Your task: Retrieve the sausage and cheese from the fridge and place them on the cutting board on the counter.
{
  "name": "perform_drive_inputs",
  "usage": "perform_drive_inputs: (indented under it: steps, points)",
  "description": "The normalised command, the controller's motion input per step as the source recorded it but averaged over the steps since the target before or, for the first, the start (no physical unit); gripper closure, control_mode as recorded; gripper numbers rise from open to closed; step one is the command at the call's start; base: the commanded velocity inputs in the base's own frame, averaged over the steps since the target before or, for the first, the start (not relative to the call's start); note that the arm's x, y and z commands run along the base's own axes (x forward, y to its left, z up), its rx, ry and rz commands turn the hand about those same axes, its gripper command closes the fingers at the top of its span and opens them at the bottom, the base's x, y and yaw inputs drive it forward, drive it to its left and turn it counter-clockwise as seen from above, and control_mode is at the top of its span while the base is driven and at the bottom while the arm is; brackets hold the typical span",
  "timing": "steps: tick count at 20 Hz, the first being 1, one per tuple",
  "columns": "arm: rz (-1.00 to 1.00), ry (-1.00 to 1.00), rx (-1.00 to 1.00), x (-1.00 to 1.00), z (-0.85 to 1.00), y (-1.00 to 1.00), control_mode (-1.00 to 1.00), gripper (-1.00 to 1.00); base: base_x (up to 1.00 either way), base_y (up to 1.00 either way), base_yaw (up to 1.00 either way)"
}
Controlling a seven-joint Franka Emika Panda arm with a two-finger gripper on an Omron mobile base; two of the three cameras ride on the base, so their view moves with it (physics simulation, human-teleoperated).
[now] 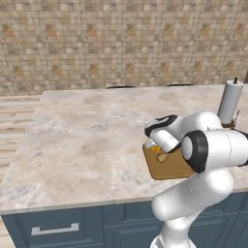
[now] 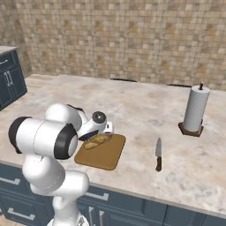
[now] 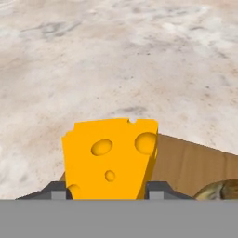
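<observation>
The cheese (image 3: 110,160) sits clamped between the two fingers (image 3: 59,189), a dark tip on each flank, held over the far-left corner of the board (image 2: 102,152) on the tabletop (image 1: 87,140). From the left base camera a bit of yellow (image 1: 156,149) peeks out under the gripper (image 1: 160,151) at the board's 10 o'clock corner. A tan, lumpy item (image 2: 98,140) already lies on the board just beside the gripper — whether it is the sausage I cannot tell; it looks more bread-coloured than reddish.

The step in hand looks like setting the cheese down. To do it well, lower straight until the wedge's base meets the wood before parting the fingers — released high, it could tip or roll off the edge. Nudge toward the board's 3 o'clock side first, since the wedge hangs near the corner, but stop short of the tan item. Then lift straight up.
</observation>
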Motion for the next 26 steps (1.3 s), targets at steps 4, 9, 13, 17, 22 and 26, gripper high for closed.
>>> perform_drive_inputs:
  steps: [4,9,13,17,22,26]
  points:
    - [0.0,-0.01,0.0,-0.04,-0.21,0.0,-1.0,1.0,0.0,0.0,0.0]
    - [0.0,-0.02,0.0,-0.02,-0.05,-0.01,-1.0,-1.0,0.0,0.0,0.0]
    - [0.0,-0.04,0.0,-0.18,0.0,-0.04,-1.0,-1.0,0.0,0.0,0.0]
    - [0.0,-0.07,0.0,-0.22,0.05,-0.09,-1.0,-1.0,0.0,0.0,0.0]
    - [0.0,-0.04,0.0,-0.03,0.24,0.0,-1.0,-1.0,0.0,0.0,0.0]
    - [0.0,0.0,0.0,-0.13,0.52,0.04,-1.0,-1.0,0.0,0.0,0.0]
